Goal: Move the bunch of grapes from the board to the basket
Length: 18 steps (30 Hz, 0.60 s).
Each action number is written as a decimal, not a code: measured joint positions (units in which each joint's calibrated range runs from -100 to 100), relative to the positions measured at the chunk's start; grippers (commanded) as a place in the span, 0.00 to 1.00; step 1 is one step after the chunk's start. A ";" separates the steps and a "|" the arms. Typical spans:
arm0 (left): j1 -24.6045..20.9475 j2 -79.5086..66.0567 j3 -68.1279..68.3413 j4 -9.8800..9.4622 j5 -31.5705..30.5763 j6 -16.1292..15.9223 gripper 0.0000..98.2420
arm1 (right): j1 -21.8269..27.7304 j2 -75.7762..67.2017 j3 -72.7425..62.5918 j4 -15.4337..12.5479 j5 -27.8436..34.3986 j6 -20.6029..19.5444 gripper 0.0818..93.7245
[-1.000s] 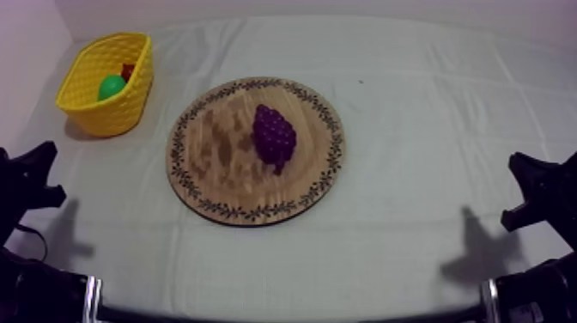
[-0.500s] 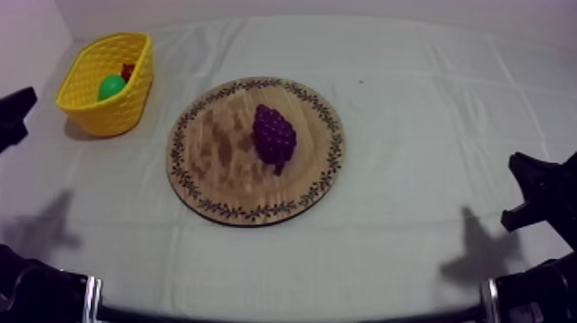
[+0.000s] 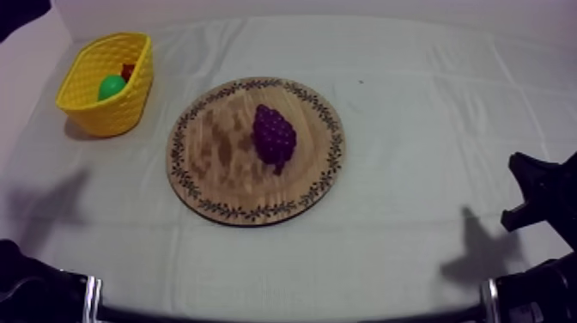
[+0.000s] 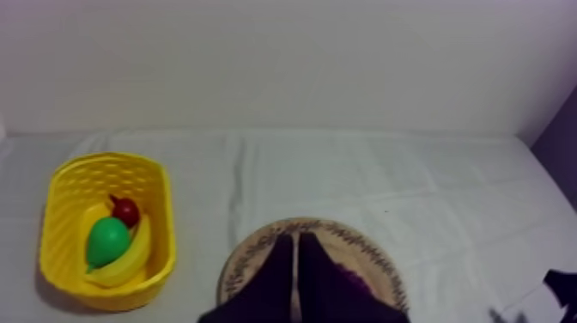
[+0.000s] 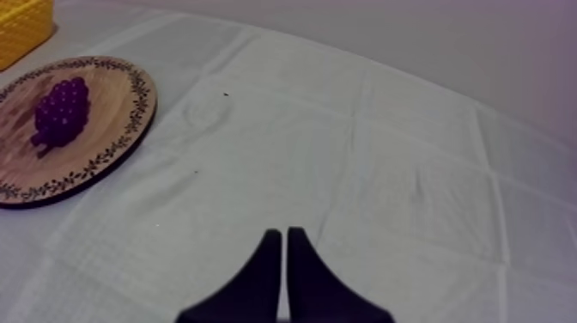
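Bunch of grapes (image 3: 275, 137) lies on the wooden board (image 3: 206, 163), and no pincer is on it yet.
The bunch of grapes rests a little right of the board's middle, well apart from the yellow basket (image 3: 112, 116) at the far left of the tabletop (image 3: 412, 129). The left pincer (image 4: 296, 240) is clenched on nothing, with its fingers together as a wedge high up at the far left. The right pincer (image 5: 284, 234) is clenched the same way above bare cloth. I judge the step in hand to be the reach, best done by the left arm, which is on the basket's side. The pincer should release wide before it descends, then close gently across the thick middle of the bunch, because the round berries may slip. The basket holds a pear (image 4: 107, 242), a banana (image 4: 120, 271) and a small red fruit (image 4: 126, 210), so the drop should aim at the bare part of its floor.
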<state>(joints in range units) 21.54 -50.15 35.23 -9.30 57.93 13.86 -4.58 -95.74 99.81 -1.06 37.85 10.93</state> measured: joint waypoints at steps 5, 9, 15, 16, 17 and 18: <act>3.12 8.79 -8.71 -1.17 4.89 3.42 0.00 | 0.00 0.00 0.00 0.00 0.00 0.00 0.00; 5.89 16.36 -15.22 -2.45 9.58 6.26 0.00 | 0.00 0.00 0.00 0.00 0.00 0.00 0.00; 10.38 27.82 -22.93 -3.62 18.16 9.75 0.00 | 0.00 0.00 0.00 0.00 0.00 0.00 0.00; 10.94 29.88 -24.02 -3.62 19.48 10.27 0.00 | 0.00 0.00 0.00 0.00 0.00 0.00 0.00; 11.43 31.93 -25.13 -3.55 20.73 10.79 0.00 | 0.00 0.00 0.00 0.00 0.00 0.00 0.00; 11.76 33.88 -26.18 -3.55 21.57 11.31 0.00 | 0.00 0.00 0.00 0.00 0.00 0.00 0.00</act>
<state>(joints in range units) 33.30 -16.27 9.05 -12.85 79.50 25.17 -4.58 -95.74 99.81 -1.06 37.85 10.93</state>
